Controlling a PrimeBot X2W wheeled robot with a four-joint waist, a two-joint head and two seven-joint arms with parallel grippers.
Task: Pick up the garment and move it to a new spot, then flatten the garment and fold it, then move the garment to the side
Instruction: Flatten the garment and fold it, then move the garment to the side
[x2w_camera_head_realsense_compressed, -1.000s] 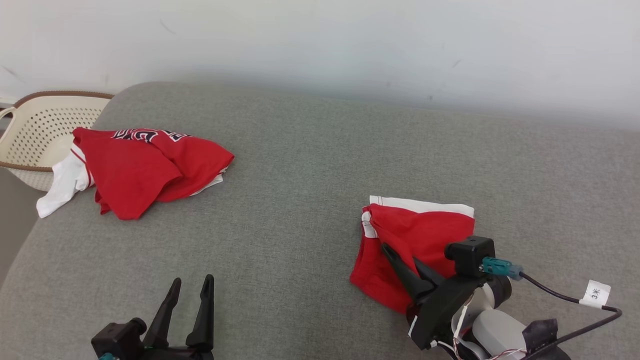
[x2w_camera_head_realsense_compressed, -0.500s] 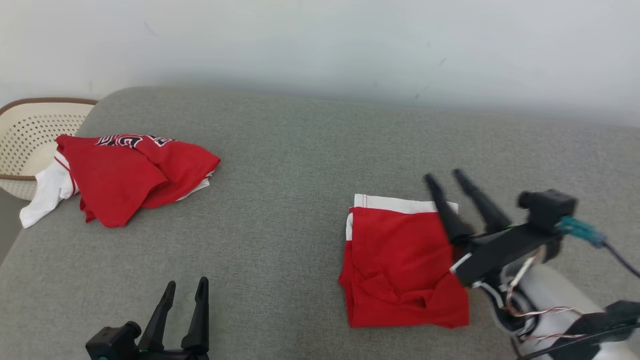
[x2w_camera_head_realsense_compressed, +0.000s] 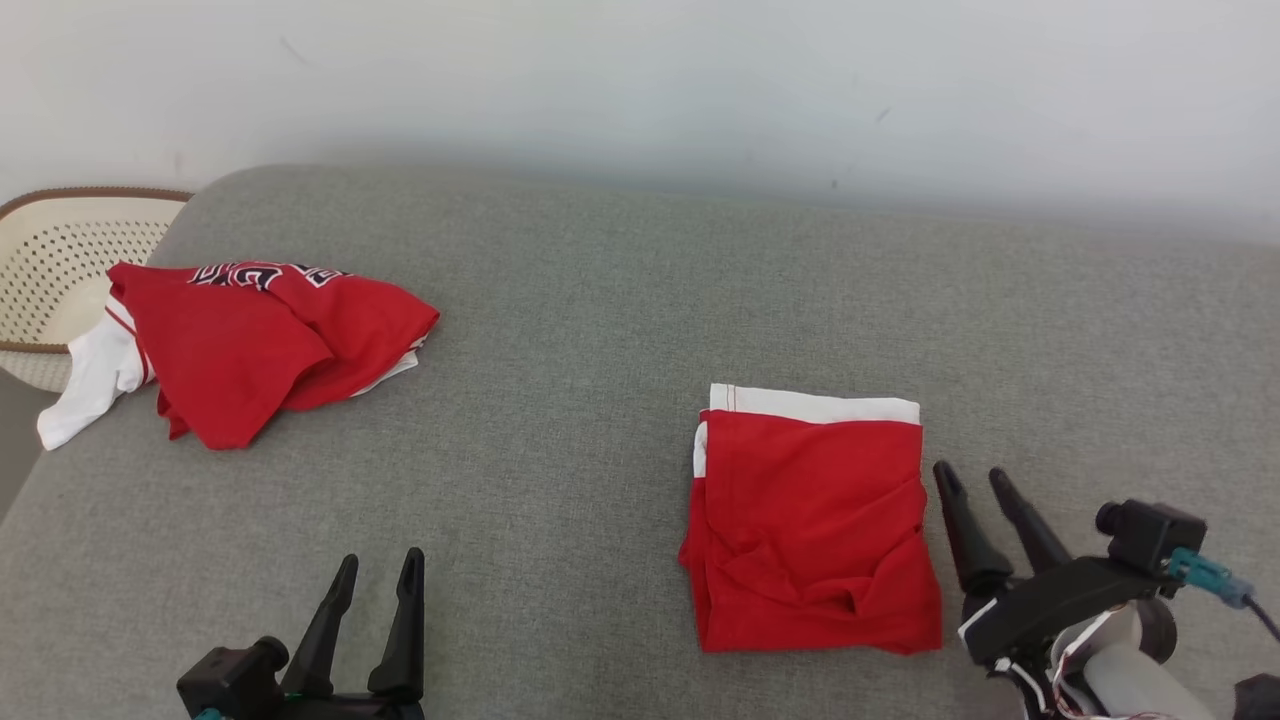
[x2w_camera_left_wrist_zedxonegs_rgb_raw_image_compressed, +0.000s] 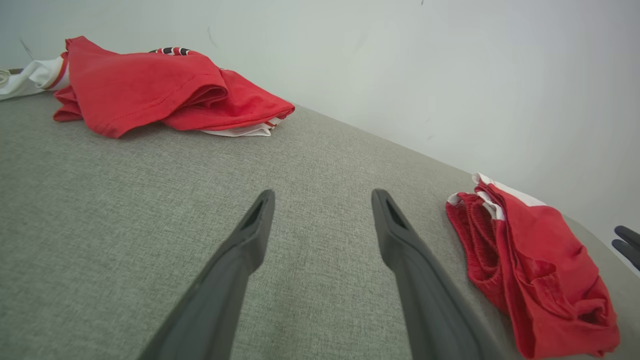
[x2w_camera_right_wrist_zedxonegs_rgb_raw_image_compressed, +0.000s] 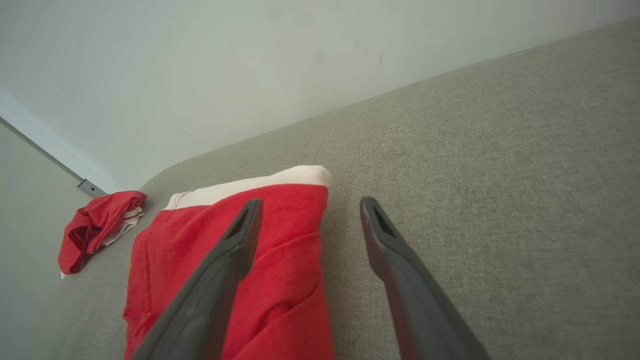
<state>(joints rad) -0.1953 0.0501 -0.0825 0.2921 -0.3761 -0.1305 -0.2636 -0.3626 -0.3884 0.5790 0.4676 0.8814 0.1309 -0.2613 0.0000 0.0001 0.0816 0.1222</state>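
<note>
The garment (x2w_camera_head_realsense_compressed: 810, 520) is a red piece with a white band along its far edge, folded into a rough square on the grey cushion (x2w_camera_head_realsense_compressed: 600, 300). It also shows in the left wrist view (x2w_camera_left_wrist_zedxonegs_rgb_raw_image_compressed: 530, 260) and the right wrist view (x2w_camera_right_wrist_zedxonegs_rgb_raw_image_compressed: 290, 280). My right gripper (x2w_camera_head_realsense_compressed: 972, 475) stands open just off the garment's right edge, holding nothing; in its own view (x2w_camera_right_wrist_zedxonegs_rgb_raw_image_compressed: 311, 202) the left finger hangs over the red cloth and the right finger over bare cushion. My left gripper (x2w_camera_head_realsense_compressed: 381, 560) is open at the lower left, well away from the garment, with only cushion between its fingers (x2w_camera_left_wrist_zedxonegs_rgb_raw_image_compressed: 322, 195).
A crumpled red and white jersey (x2w_camera_head_realsense_compressed: 260, 340) lies at the cushion's far left, next to a cream perforated basket (x2w_camera_head_realsense_compressed: 50, 250) off the left edge. A pale wall runs behind the cushion. Bare cushion stretches between the two pieces of clothing and to the right of the garment.
My right gripper, shut on the garment's near part a second ago, has opened, let go and drawn back to its right side. The garment now lies flat. The left arm has stayed put.
</note>
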